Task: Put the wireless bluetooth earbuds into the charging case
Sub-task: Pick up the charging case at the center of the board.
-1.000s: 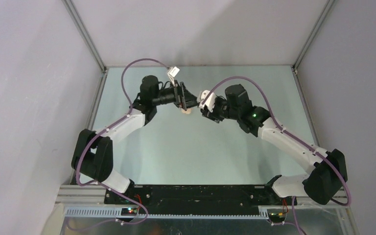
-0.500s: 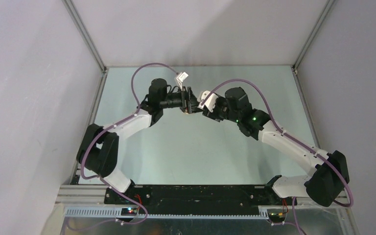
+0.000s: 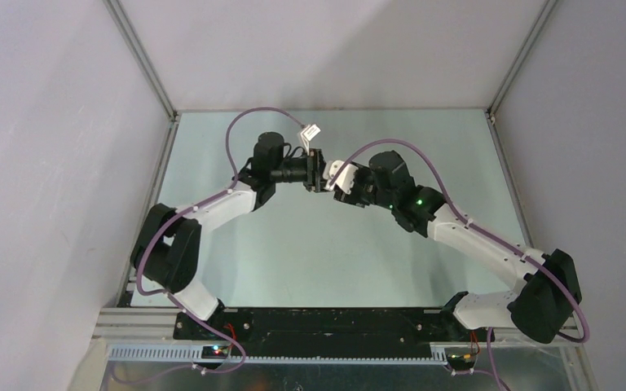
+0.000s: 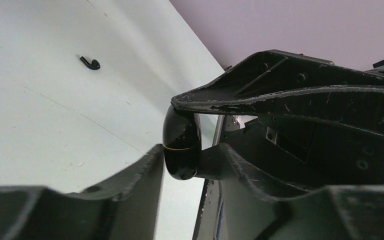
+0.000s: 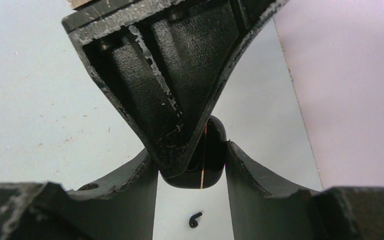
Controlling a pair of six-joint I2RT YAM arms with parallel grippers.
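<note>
A glossy black charging case (image 4: pixel 181 145) with a thin gold seam hangs above the table between both grippers. My left gripper (image 4: pixel 190 162) is still closing on it, one finger to each side. My right gripper (image 5: pixel 192 162) is shut on the same charging case (image 5: pixel 211 160), and a left finger (image 5: pixel 170 100) reaches down across it. From above, the left gripper (image 3: pixel 318 171) and right gripper (image 3: pixel 332 176) meet tip to tip and hide the case. One black earbud (image 4: pixel 91 63) lies on the table, also showing as the earbud (image 5: pixel 195 219) under the case. No other earbuds are visible.
The pale green table (image 3: pixel 318 244) is boxed in by lilac walls, with a metal post at each back corner (image 3: pixel 171 114). Purple cables (image 3: pixel 244 130) arch over both wrists. The arm bases stand on the black rail (image 3: pixel 318 322) at the near edge.
The left arm swung right to meet the right gripper, and its jaws went from wide open to partly closed around the case. The right gripper stayed about where it was, holding the case throughout.
</note>
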